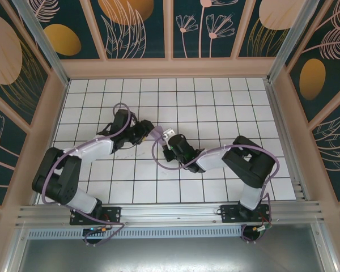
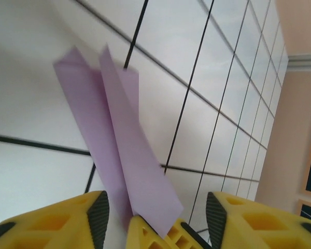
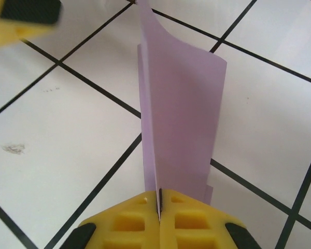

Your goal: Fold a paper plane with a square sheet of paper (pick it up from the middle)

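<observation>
The square sheet of paper is folded into a narrow lavender paper plane (image 3: 181,114) with a centre crease. My right gripper (image 3: 158,205) is shut on its lower edge and holds it upright above the tiles. My left gripper (image 2: 157,215) is open. Its yellow fingers (image 2: 96,212) stand on either side of the paper plane (image 2: 122,150) and of the right gripper's tips, touching neither. From above, both grippers meet mid-table, left gripper (image 1: 146,129) and right gripper (image 1: 164,139), with the paper plane (image 1: 157,133) between them.
The white tiled table (image 1: 215,107) with its black grid lines spreads all around the arms. Patterned enclosure walls (image 1: 170,34) close it in at the back and sides. An aluminium rail (image 1: 170,214) runs along the near edge by the arm bases.
</observation>
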You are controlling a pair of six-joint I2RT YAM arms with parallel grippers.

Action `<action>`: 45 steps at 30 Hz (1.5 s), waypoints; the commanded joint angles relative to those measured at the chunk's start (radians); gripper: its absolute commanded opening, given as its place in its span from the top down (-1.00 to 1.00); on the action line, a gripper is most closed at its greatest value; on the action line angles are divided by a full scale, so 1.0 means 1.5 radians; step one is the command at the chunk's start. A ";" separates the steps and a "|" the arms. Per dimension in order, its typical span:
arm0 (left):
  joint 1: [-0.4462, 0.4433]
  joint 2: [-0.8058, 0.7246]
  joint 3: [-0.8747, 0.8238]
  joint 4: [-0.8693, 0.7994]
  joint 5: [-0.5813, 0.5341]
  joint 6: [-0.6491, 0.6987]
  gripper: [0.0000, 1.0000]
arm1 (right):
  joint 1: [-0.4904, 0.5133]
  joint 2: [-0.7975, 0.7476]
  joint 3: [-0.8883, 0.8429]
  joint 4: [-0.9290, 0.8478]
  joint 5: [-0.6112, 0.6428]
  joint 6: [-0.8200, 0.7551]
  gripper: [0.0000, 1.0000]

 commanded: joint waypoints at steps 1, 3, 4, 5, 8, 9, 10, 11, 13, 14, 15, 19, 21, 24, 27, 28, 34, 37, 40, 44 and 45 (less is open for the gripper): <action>0.010 -0.046 -0.010 -0.023 -0.049 0.023 -0.19 | -0.024 -0.034 -0.015 0.017 -0.097 0.043 0.97; 0.010 -0.062 -0.031 -0.003 -0.044 0.026 -0.22 | -0.037 -0.036 -0.016 0.020 -0.147 0.060 0.99; 0.011 -0.067 -0.042 0.013 -0.036 0.028 -0.22 | -0.040 -0.036 -0.015 0.020 -0.164 0.065 1.00; 0.010 -0.071 -0.057 0.034 -0.026 0.031 -0.22 | -0.043 -0.034 -0.014 0.020 -0.182 0.071 1.00; 0.010 -0.083 -0.101 0.096 0.008 0.035 -0.20 | -0.051 -0.026 -0.010 0.021 -0.226 0.091 1.00; 0.009 -0.085 -0.113 0.115 0.017 0.035 -0.19 | -0.054 -0.022 -0.008 0.021 -0.237 0.096 1.00; 0.006 -0.088 -0.126 0.133 0.027 0.034 -0.16 | -0.056 -0.019 -0.005 0.020 -0.250 0.103 1.00; 0.005 -0.088 -0.138 0.151 0.037 0.032 -0.14 | -0.058 -0.013 -0.003 0.020 -0.263 0.109 1.00; 0.001 -0.087 -0.156 0.180 0.050 0.028 -0.06 | -0.064 -0.003 0.005 0.016 -0.286 0.125 1.00; -0.002 -0.084 -0.165 0.193 0.055 0.023 -0.02 | -0.067 0.002 0.006 0.019 -0.296 0.134 1.00; -0.005 -0.082 -0.171 0.207 0.059 0.018 0.00 | -0.069 0.005 0.004 0.023 -0.305 0.143 1.00; -0.016 -0.059 -0.186 0.253 0.075 0.003 0.15 | -0.080 0.020 0.007 0.026 -0.339 0.171 1.00; -0.022 -0.046 -0.187 0.266 0.078 0.001 0.20 | -0.084 0.029 0.010 0.025 -0.351 0.181 1.00; -0.029 -0.027 -0.188 0.283 0.083 -0.005 0.28 | -0.091 0.040 0.013 0.027 -0.372 0.196 1.00; -0.033 -0.010 -0.188 0.299 0.089 -0.008 0.32 | -0.099 0.049 0.014 0.032 -0.391 0.215 1.00; -0.035 -0.004 -0.188 0.305 0.090 -0.010 0.33 | -0.104 0.051 0.013 0.034 -0.399 0.221 1.00; -0.040 0.020 -0.191 0.326 0.093 -0.013 0.38 | -0.122 0.059 0.011 0.047 -0.436 0.253 1.00; -0.043 0.033 -0.192 0.338 0.096 -0.015 0.40 | -0.127 0.066 0.013 0.046 -0.450 0.263 1.00; -0.046 0.046 -0.190 0.354 0.101 -0.018 0.42 | -0.133 0.074 0.016 0.048 -0.470 0.276 1.00; -0.050 0.061 -0.191 0.369 0.103 -0.018 0.44 | -0.139 0.078 0.021 0.050 -0.496 0.296 1.00; -0.050 0.064 -0.190 0.373 0.105 -0.017 0.44 | -0.141 0.077 0.023 0.050 -0.504 0.301 1.00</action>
